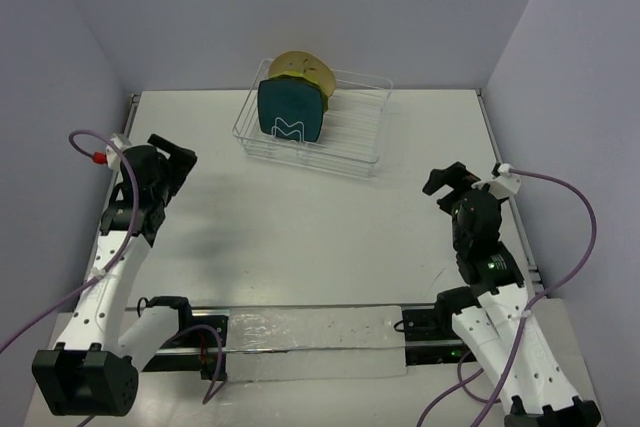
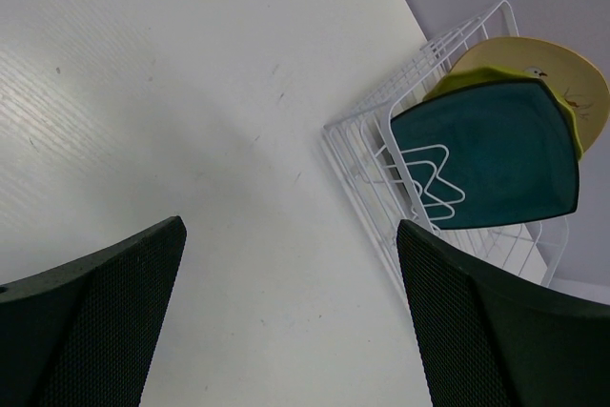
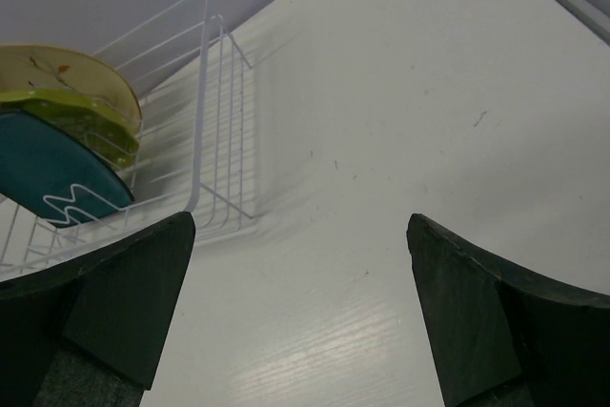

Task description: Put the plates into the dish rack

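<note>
The wire dish rack (image 1: 355, 137) stands at the back middle of the table. Three plates stand upright in its left part: the dark teal rounded-square plate (image 1: 290, 112) in front, the lime-green plate (image 1: 322, 90) behind it, the beige floral plate (image 1: 297, 62) at the back. They also show in the left wrist view: the teal plate (image 2: 496, 154), the green plate (image 2: 477, 78), the beige plate (image 2: 572, 83). The right wrist view shows the teal plate (image 3: 43, 173), the green plate (image 3: 76, 116) and the beige plate (image 3: 67, 73). My left gripper (image 1: 172, 157) is open and empty at the left. My right gripper (image 1: 447, 179) is open and empty at the right.
The rack's right part (image 1: 360, 117) holds no plate. Grey walls close the table at the back and both sides. A mounting rail (image 1: 300, 332) with cables runs along the near edge between the arm bases.
</note>
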`<state>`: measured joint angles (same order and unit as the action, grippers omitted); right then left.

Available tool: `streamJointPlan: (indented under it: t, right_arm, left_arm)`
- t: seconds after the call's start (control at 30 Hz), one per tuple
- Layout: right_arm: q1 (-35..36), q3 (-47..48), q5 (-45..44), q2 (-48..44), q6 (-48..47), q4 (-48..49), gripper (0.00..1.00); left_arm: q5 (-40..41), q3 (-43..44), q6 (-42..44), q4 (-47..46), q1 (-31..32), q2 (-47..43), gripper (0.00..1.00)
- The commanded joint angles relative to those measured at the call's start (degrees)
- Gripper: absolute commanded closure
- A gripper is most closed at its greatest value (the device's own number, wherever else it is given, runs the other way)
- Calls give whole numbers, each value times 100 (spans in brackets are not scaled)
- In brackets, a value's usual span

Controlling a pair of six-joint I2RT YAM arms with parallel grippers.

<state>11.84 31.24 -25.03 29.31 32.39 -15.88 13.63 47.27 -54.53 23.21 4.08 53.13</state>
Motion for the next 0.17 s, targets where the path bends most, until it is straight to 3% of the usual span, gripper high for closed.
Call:
streamJointPlan:
  t: [0.0,0.13]
  right_arm:
    - [-15,18,-288,-136,175,-205,0]
    - [-17,28,-435,-63,165,-243,0]
  left_arm:
    - [237,1,162,35,32,-155,1]
    - [228,-51,154,17,38,-169,1]
